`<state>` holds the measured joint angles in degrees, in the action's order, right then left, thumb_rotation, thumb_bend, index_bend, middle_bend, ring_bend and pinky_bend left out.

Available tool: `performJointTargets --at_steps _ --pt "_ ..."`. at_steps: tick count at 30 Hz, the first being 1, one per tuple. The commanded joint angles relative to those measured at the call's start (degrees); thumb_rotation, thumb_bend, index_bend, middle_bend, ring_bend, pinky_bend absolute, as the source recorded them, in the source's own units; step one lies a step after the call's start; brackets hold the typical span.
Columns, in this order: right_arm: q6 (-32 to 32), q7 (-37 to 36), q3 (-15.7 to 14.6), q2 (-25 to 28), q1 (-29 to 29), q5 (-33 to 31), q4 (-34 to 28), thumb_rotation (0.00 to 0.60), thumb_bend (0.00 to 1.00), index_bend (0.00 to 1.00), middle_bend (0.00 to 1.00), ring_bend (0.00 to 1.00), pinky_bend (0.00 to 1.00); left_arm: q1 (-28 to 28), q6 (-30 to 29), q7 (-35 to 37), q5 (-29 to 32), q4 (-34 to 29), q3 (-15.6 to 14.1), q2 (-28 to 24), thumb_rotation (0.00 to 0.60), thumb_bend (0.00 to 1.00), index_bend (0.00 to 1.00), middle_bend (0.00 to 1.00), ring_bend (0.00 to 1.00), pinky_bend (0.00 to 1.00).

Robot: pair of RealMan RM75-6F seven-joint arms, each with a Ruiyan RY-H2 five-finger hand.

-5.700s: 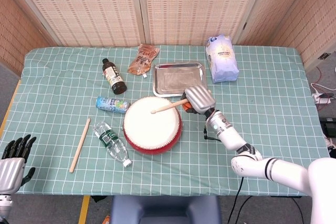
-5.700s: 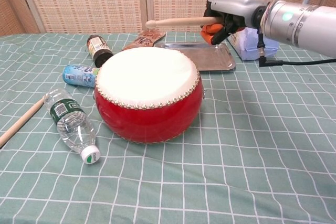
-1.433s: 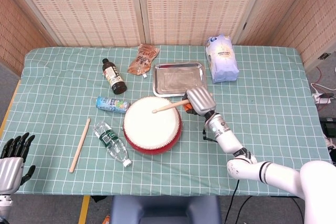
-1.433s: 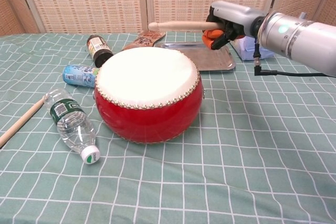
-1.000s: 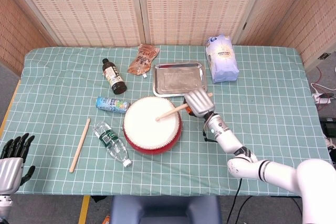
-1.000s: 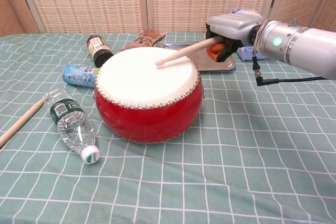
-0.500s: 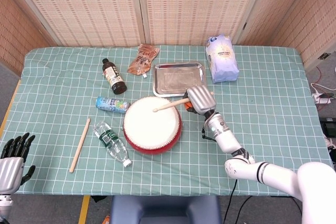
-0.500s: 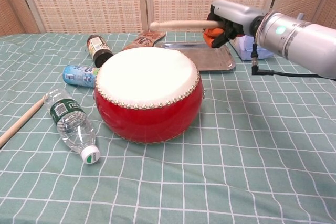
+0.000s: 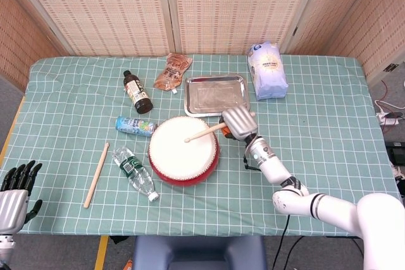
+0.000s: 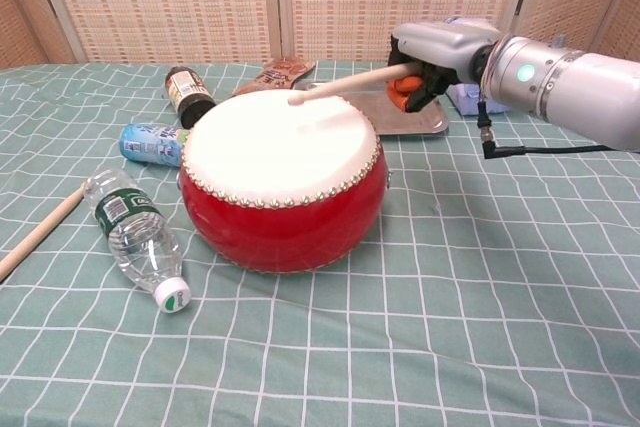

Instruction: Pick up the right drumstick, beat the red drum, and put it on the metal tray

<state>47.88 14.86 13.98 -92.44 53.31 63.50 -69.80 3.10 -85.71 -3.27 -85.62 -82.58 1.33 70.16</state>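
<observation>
Lowered pale wooden drumstick, tip down.

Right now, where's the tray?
In the head view the tray lies just behind the drum, right of the brown pouch and left of the white bag.

Red drum on green-checked tablecloth.

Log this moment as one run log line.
phase: beating | right hand holds drumstick | tip above red drum | metal tray bare | left hand idle
</observation>
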Motion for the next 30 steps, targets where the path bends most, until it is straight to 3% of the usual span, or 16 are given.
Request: performJointTargets --at_steps 1,3,6,9,11,20,30 --pt "-2.3 10.0 -1.4 0.2 1.4 -4.7 0.2 0.6 1.0 1.0 1.0 1.0 1.0 0.0 0.0 0.1 0.0 0.1 0.0 0.0 0.6 0.28 0.0 0.0 0.0 0.03" --pt "-0.9 5.9 0.5 -0.1 0.5 -5.3 -1.1 0.6 1.0 1.0 1.0 1.0 1.0 0.0 0.0 0.2 0.0 0.1 0.0 0.0 0.6 0.28 0.0 0.0 0.0 0.03" --pt "2.2 -7.3 5.4 -1.3 -1.9 -4.6 -2.6 0.6 1.0 1.0 1.0 1.0 1.0 0.0 -0.1 0.3 -0.1 0.2 0.0 0.1 0.6 0.28 0.0 0.0 0.0 0.03" --pt "4.3 -17.5 8.8 -2.2 -3.4 -3.7 -1.3 0.6 1.0 1.0 1.0 1.0 1.0 -0.1 -0.2 0.5 -0.1 0.3 0.0 0.1 0.6 0.28 0.0 0.0 0.0 0.03" --pt "3.4 -20.5 10.1 -2.2 -3.5 -4.8 -0.1 0.6 1.0 1.0 1.0 1.0 1.0 -0.2 -0.3 0.5 -0.1 0.4 0.0 0.1 0.6 0.28 0.0 0.0 0.0 0.03" --pt "-11.9 -16.8 9.8 -1.3 1.8 -14.0 9.5 0.6 1.0 1.0 1.0 1.0 0.98 -0.5 -0.9 0.3 -0.4 0.1 -0.3 -0.2 0.6 0.28 0.0 0.0 0.0 0.03" --pt "-22.6 -10.2 6.6 -9.9 10.7 -18.3 31.9 0.6 0.96 1.0 1.0 0.94 0.91 -1.2 -1.3 0.1 0.2 -0.2 -0.3 -0.4 0.6 0.28 0.0 0.0 0.0 0.03"
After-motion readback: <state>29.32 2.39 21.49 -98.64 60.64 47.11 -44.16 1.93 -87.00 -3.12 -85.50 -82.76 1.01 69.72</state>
